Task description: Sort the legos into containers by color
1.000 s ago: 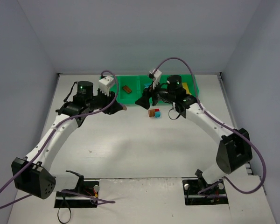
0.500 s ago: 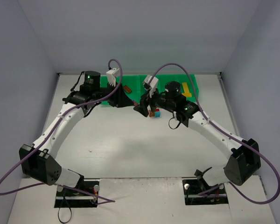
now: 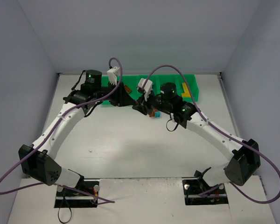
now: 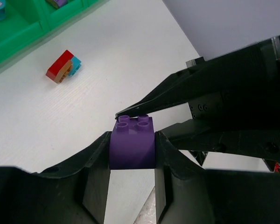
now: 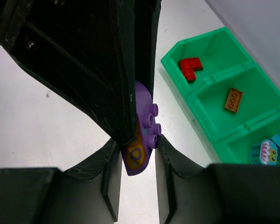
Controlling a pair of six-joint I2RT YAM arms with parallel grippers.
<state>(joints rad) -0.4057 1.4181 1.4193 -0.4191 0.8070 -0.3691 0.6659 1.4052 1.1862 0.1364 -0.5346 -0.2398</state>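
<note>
Handover in hand: left claw (image 4: 132,140) and right claw (image 5: 135,154) both pinch the purple brick (image 4: 131,151) above the tabletop's far edge, beside the green tray (image 5: 219,51). Next, the left claw probably needs to release.

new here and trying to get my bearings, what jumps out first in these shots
Both arms meet in front of the green tray, where the left gripper and the right gripper pinch one purple brick from opposite sides. Nearby on the table lies a small red, brown and cyan clump. The tray holds a red brick and a brown brick in separate compartments.
</note>
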